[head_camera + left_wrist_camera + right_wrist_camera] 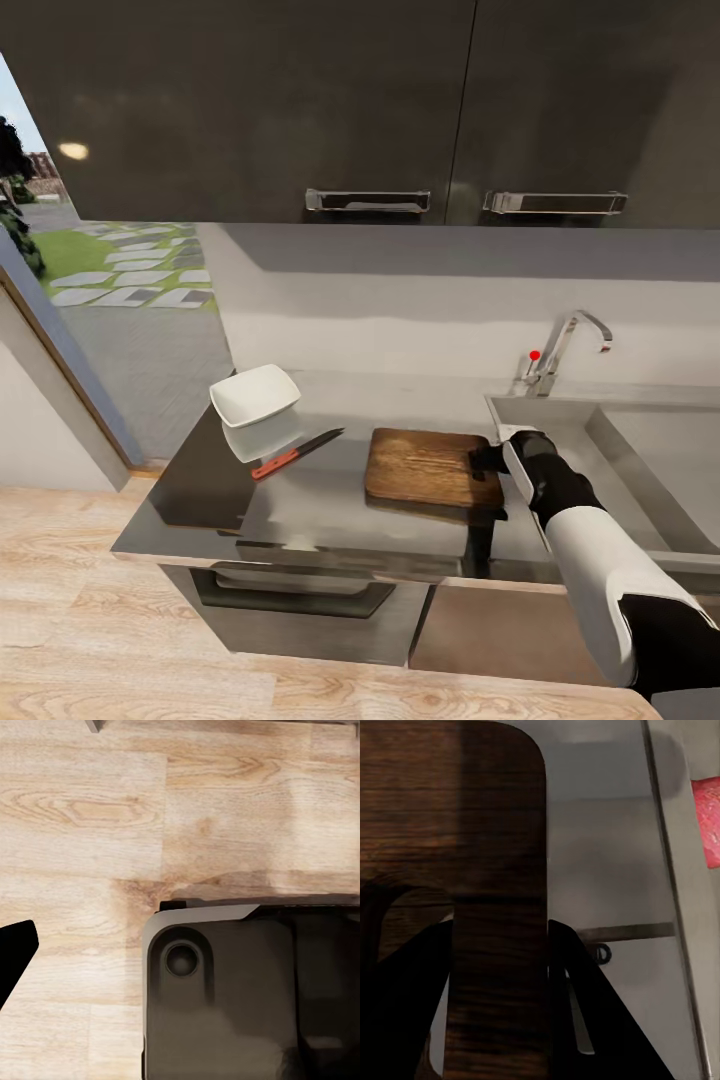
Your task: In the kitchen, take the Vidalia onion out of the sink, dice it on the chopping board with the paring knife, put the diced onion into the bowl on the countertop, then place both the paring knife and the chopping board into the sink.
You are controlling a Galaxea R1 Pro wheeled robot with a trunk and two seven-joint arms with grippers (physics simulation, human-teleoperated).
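The dark-brown chopping board [425, 465] lies on the glossy countertop [330, 510], just left of the sink [600, 440]. My right gripper [490, 462] is shut on the board's right end. In the right wrist view the board [472, 832] runs between the two black fingers [577, 982]. The red-handled paring knife [297, 453] lies on the counter left of the board. Beyond its handle end stands the white bowl [256, 395]. The Vidalia onion is partly in view at the right edge of the right wrist view. One dark finger [15, 952] of my left gripper hangs over the wooden floor.
A chrome faucet [570, 345] with a red knob [535, 354] stands behind the sink. Dark wall cabinets [360, 110] hang above. The counter's left end [150, 500] borders an open doorway. My own dark base [247, 997] sits on the floor below the left arm.
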